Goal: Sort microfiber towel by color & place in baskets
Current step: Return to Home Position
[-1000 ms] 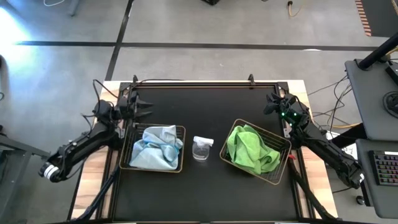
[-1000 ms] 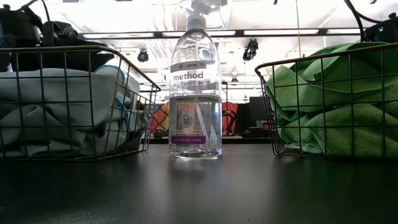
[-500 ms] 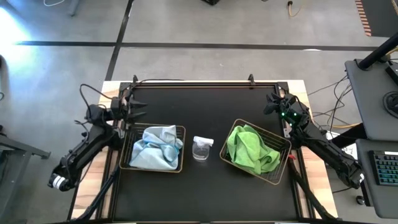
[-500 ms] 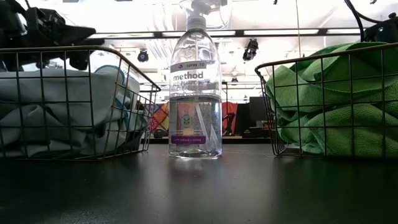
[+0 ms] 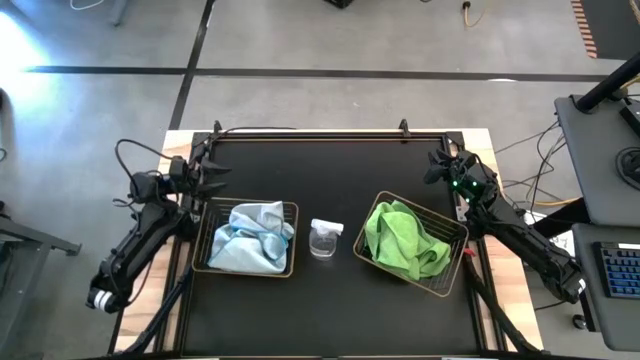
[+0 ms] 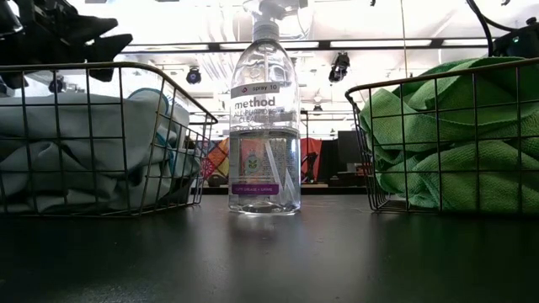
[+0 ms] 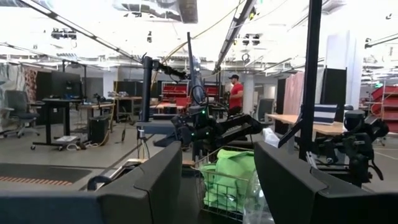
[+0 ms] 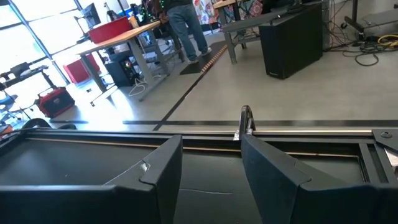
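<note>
Pale blue microfiber towels [image 5: 248, 238] lie piled in the left wire basket [image 5: 291, 240]. Lime green towels [image 5: 403, 240] fill the right wire basket [image 5: 455, 232], which sits turned at an angle. In the low view the blue towels [image 6: 84, 151] and green towels [image 6: 455, 143] show behind the mesh. My left gripper [image 5: 212, 171] is open at the table's far left corner, beyond the blue basket and raised. My right gripper [image 5: 432, 166] is open at the far right corner. Both hold nothing; open fingers show in the wrist views [image 7: 217, 186] [image 8: 211, 180].
A clear spray bottle [image 5: 325, 238] stands between the two baskets, also in the low view [image 6: 264, 118]. A raised black rail [image 5: 320, 137] runs along the table's far edge. People stand in the room beyond.
My left gripper has drawn back from over the blue basket's far left corner toward the table's left edge and risen, turning as it went; it stays open. The towels, baskets and right arm have kept still.
</note>
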{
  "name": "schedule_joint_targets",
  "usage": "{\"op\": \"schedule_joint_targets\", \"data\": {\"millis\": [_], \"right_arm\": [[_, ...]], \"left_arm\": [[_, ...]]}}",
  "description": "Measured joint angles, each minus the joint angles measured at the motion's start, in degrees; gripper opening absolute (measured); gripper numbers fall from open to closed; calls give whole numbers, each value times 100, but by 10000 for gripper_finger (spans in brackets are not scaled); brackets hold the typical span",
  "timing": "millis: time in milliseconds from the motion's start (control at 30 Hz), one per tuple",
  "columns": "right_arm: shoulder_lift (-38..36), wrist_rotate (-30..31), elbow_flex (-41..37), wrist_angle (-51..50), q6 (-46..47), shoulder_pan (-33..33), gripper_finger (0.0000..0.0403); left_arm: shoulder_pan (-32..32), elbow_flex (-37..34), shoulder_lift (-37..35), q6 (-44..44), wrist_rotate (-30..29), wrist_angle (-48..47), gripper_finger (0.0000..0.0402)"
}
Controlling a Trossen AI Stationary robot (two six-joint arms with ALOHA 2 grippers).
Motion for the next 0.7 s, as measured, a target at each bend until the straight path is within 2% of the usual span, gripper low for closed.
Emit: {"op": "schedule_joint_targets", "data": {"millis": [567, 700], "right_arm": [[1, -1, -2, 0, 0, -2, 160], [-1, -1, -1, 0, 0, 0, 160]], "left_arm": [[0, -4, -773, -310, 7, -270, 185], [0, -4, -1013, -410, 180, -270, 185]]}}
